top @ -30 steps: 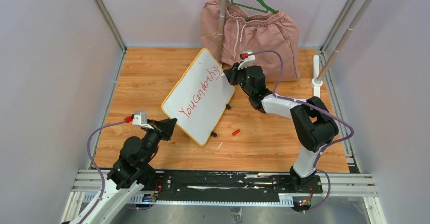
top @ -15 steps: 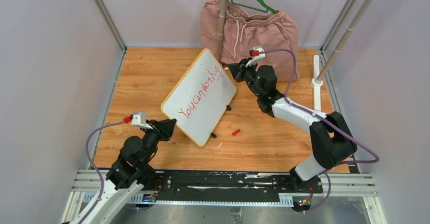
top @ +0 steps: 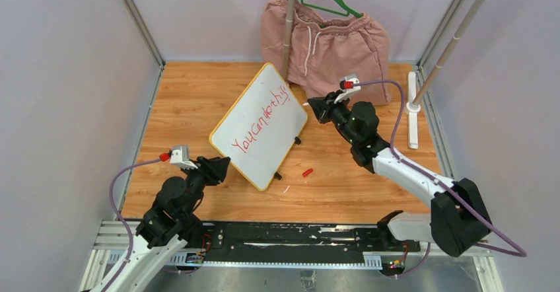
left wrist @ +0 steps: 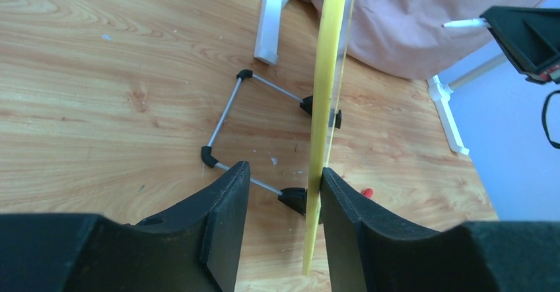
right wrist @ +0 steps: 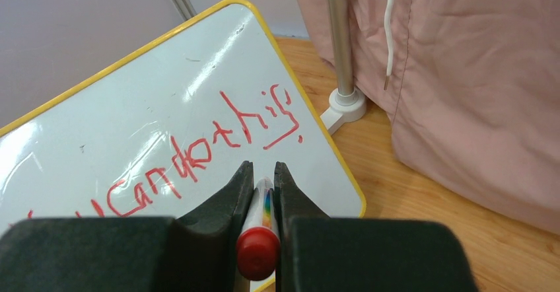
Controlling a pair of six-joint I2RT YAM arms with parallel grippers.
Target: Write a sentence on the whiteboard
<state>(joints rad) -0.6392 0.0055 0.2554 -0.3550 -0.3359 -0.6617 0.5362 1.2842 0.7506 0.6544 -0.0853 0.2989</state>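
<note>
The whiteboard (top: 261, 125) stands tilted on its black feet in the middle of the wooden table, its yellow rim edge-on in the left wrist view (left wrist: 327, 94). The red sentence (top: 262, 117) runs across it, with the last part underlined in the right wrist view (right wrist: 198, 150). My left gripper (top: 219, 167) is open at the board's near corner. The rim passes between its jaws (left wrist: 284, 168) and touches the right finger (left wrist: 343, 219). My right gripper (top: 313, 106) is shut on a white marker with a red end (right wrist: 257, 252), held a little right of the board's far corner.
Pink shorts (top: 330, 41) hang on a green hanger (top: 328, 1) behind the board. A grey pole (top: 288, 28) stands next to the board's top corner. A white pole foot (top: 413, 107) is at the right. A small red cap (top: 307, 172) lies right of the board's foot.
My right gripper has pulled back from the board's far corner and moved right with the marker. The left gripper and the board have barely moved.
</note>
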